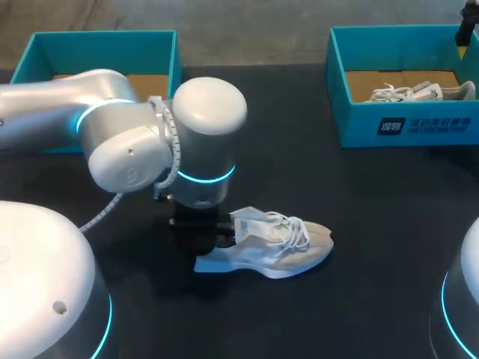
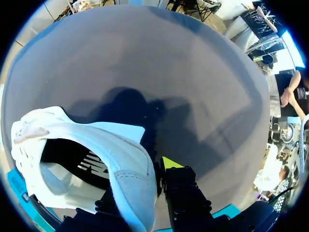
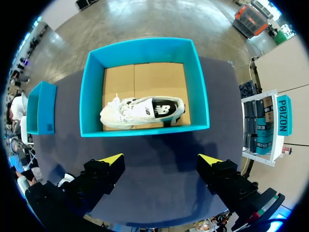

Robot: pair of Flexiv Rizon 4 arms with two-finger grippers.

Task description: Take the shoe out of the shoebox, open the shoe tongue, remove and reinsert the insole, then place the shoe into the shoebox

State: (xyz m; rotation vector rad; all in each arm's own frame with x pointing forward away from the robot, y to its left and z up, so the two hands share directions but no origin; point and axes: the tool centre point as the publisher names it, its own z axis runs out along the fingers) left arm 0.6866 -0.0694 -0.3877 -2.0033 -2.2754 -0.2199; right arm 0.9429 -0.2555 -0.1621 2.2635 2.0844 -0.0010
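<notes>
Clamping the heel collar of the white sneaker (image 2: 96,145), left gripper (image 2: 147,179) has fingers closed on it; sneaker sits sole-down, mid desk (image 1: 299,172). Farther back, right gripper (image 3: 161,159) hangs w/ fingers apart over teal shoebox (image 3: 145,128) holding 2nd sneaker (image 3: 142,111).

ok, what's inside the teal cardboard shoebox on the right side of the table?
One white lace-up sneaker, sitting sole-down on the brown cardboard floor of the teal shoebox. Nothing else shows inside. Anything under the sneaker is covered.
</notes>
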